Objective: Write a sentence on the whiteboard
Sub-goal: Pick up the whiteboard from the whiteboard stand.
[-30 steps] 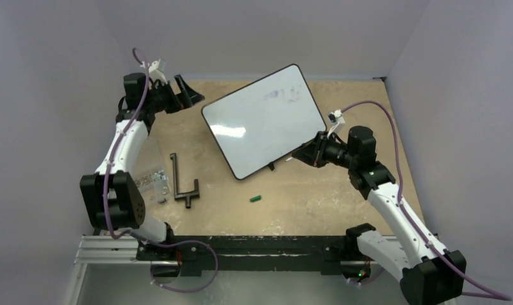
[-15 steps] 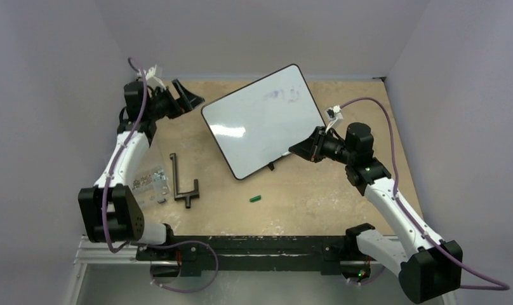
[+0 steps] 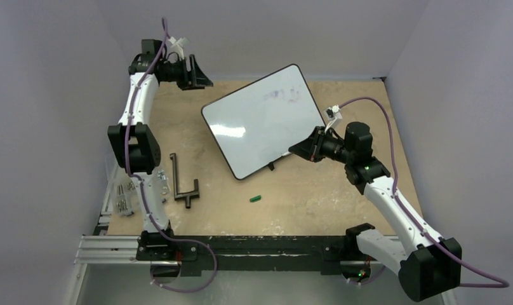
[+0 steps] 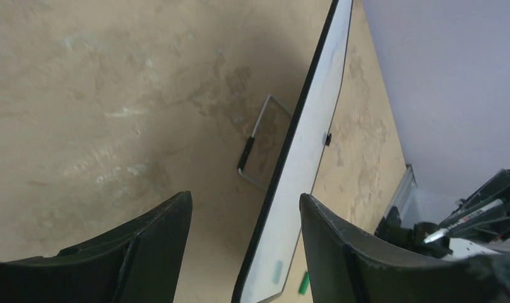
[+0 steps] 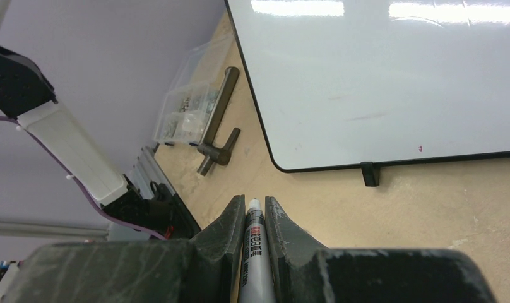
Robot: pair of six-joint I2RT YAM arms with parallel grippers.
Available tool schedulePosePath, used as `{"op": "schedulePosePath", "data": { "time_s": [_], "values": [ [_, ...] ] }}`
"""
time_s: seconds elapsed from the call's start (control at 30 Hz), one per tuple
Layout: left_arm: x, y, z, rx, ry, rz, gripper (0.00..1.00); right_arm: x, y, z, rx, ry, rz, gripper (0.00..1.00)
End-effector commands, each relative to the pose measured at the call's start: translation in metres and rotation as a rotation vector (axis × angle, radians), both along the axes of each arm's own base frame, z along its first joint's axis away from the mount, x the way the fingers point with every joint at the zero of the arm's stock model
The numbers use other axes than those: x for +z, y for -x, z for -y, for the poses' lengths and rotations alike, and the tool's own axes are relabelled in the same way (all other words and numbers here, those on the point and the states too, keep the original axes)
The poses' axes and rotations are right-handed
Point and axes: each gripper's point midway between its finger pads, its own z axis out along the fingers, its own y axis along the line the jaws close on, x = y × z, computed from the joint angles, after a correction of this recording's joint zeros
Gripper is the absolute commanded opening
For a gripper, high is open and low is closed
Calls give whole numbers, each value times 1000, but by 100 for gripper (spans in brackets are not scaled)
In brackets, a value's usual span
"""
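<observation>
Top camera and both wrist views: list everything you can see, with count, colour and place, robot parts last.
whiteboard: one, white with black frame, mid-table, propped on its stand
smudge: one, faint purple, near the board's far right corner
small green piece: one, green, on the table in front of the board
T-shaped tool: one, black, left of the board
parts box: one, clear, at the table's left edge
marker: one, white barrel with red print, in the right gripper
table: one, tan
left gripper: black, open, far left by the back wall
right gripper: black, shut on the marker, at the board's near right edge
</observation>
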Motion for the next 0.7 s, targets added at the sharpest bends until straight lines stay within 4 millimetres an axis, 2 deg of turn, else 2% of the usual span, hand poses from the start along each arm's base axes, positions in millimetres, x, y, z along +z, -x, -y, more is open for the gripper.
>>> {"op": "schedulePosePath", "data": {
  "time_s": [0.0,0.07,0.1,0.2,0.43,0.67],
  "values": [
    [-6,31,36,-183,46,-62,63,20,-4,1,-4,1,75,0],
    [-12,28,38,-195,54,-69,63,18,-3,1,-2,5,71,0],
    [-14,31,50,-223,58,-74,63,18,-3,2,-2,8,71,0],
    [-20,33,59,-251,72,-87,61,14,-3,3,-8,19,67,0],
    [-32,40,79,-303,61,-100,49,9,-2,3,-8,22,56,0],
    [-40,38,81,-300,55,-116,44,8,0,4,-8,23,55,0]
  ]
}}
